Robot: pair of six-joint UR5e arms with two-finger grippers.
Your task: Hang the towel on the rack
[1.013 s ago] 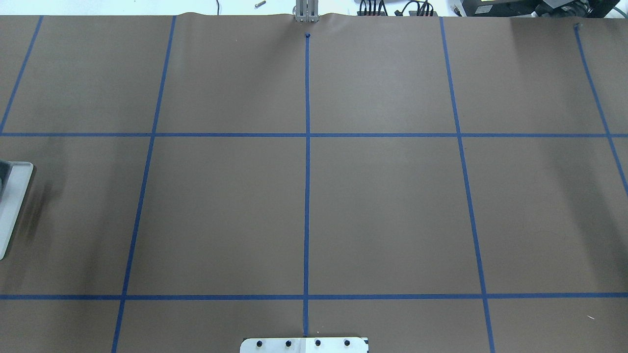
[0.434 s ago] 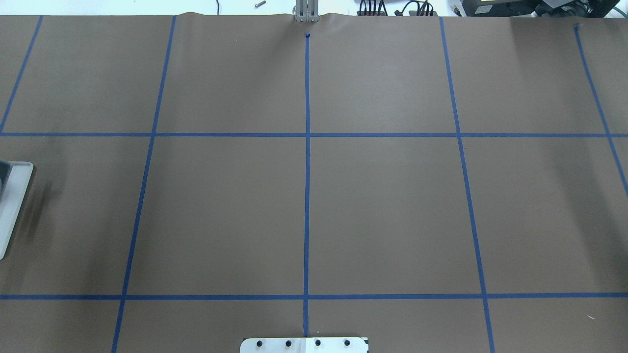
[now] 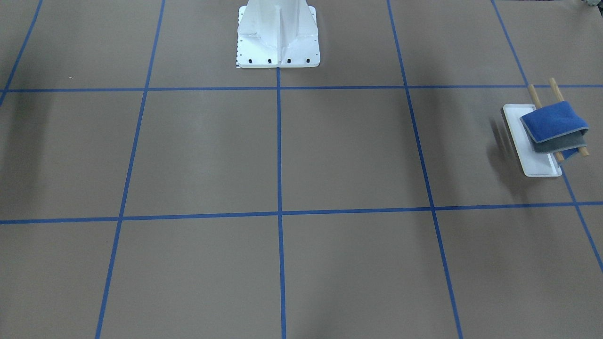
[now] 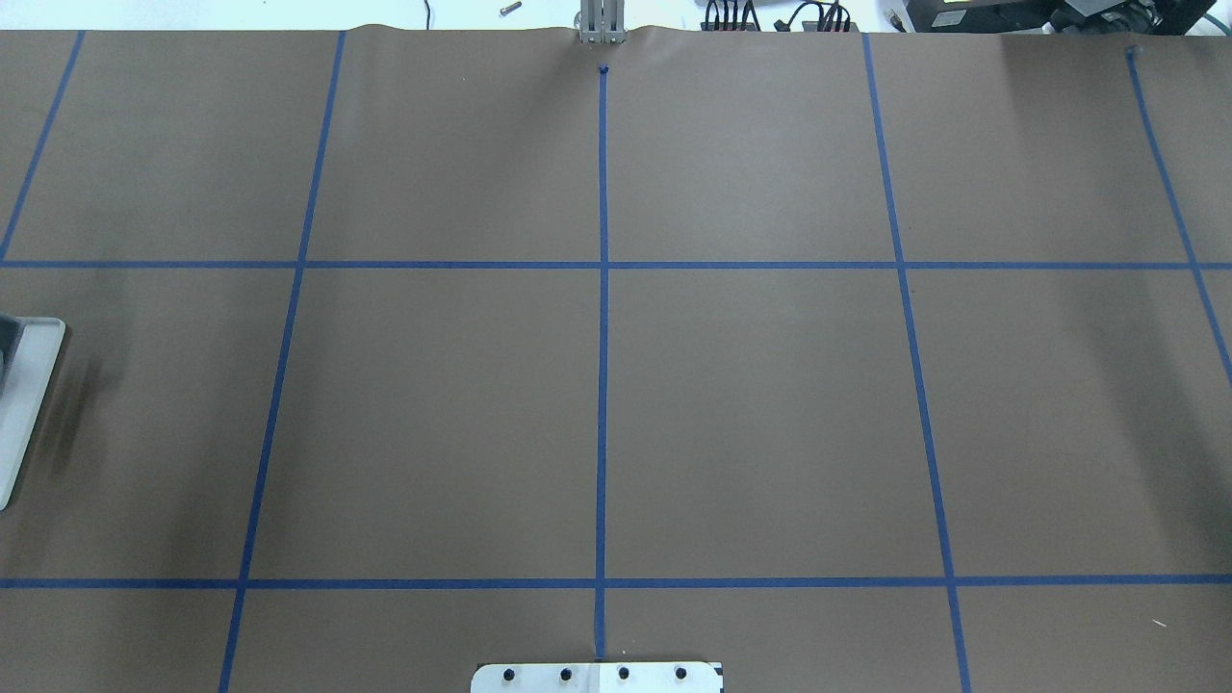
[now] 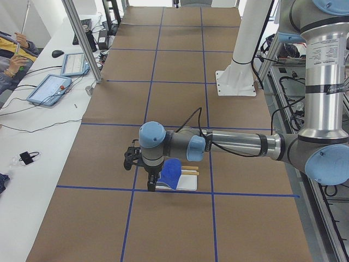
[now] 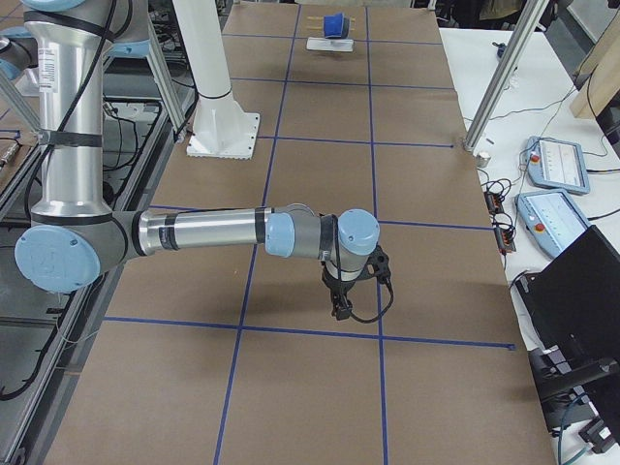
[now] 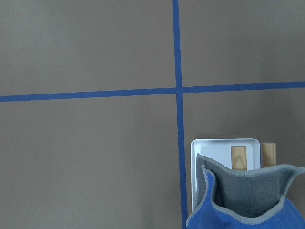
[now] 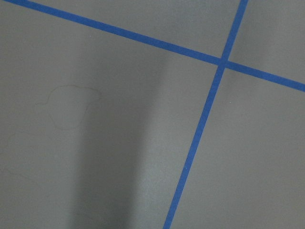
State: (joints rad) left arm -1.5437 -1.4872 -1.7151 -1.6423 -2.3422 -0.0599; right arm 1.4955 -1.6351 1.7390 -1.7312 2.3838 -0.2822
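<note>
The blue towel (image 3: 553, 123) with its grey underside is draped, folded, over the rack's two wooden dowels (image 3: 533, 94). The rack's white tray base (image 3: 527, 143) stands on the table, and only its edge (image 4: 24, 404) shows in the overhead view. The left wrist view looks down on the towel (image 7: 248, 205), tray (image 7: 217, 148) and dowel ends (image 7: 238, 157). In the exterior left view my left gripper (image 5: 151, 183) points down right beside the towel (image 5: 170, 173). My right gripper (image 6: 341, 308) hangs over bare table, far from the rack (image 6: 329, 44). I cannot tell whether either gripper is open or shut.
Brown paper with a blue tape grid covers the table (image 4: 751, 414). The white bolted pedestal (image 3: 278, 33) stands at the robot's side. Operators' tablets (image 5: 52, 87) and cables lie on a side bench beyond the table edge.
In the overhead view the dark shape over the rack's base at the left edge has not changed. Nothing else there has moved either.
</note>
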